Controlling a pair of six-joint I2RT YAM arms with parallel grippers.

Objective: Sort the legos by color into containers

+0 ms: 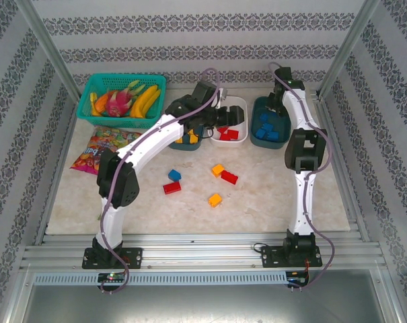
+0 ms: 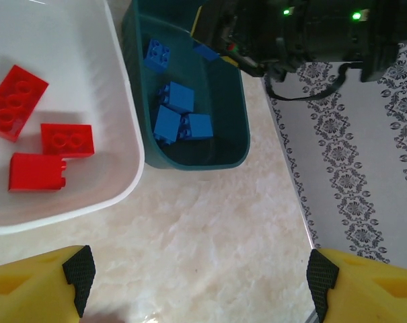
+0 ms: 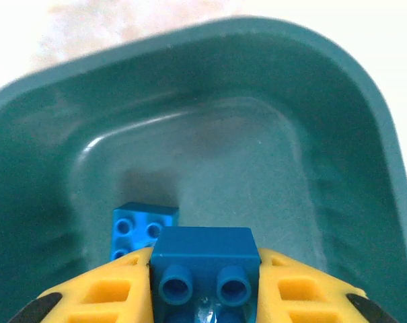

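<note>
My left gripper [image 2: 200, 272] is open with only bare table between its fingers. It hovers by the near rim of the white container [image 2: 126, 134], which holds three red legos [image 2: 67, 139]. My right gripper [image 3: 203, 296] is shut on a blue lego [image 3: 203, 259], low inside the right teal container [image 3: 351, 134] above another blue lego [image 3: 139, 225]. In the top view the left gripper [image 1: 229, 121] is at the white container [image 1: 239, 102] and the right gripper [image 1: 276, 111] is in the right teal container [image 1: 259, 141]. The left teal container [image 1: 188, 146] holds yellow legos. Loose blue [image 1: 174, 175], red [image 1: 171, 188], orange [image 1: 218, 169], red [image 1: 229, 177] and orange [image 1: 215, 199] legos lie mid-table.
A bright teal mesh basket [image 1: 89, 116] of toy fruit stands at the back left, with a colourful snack bag [image 1: 99, 151] in front of it. The patterned wall [image 2: 351, 168] runs close along the right teal container. Metal frame posts rise at the back corners.
</note>
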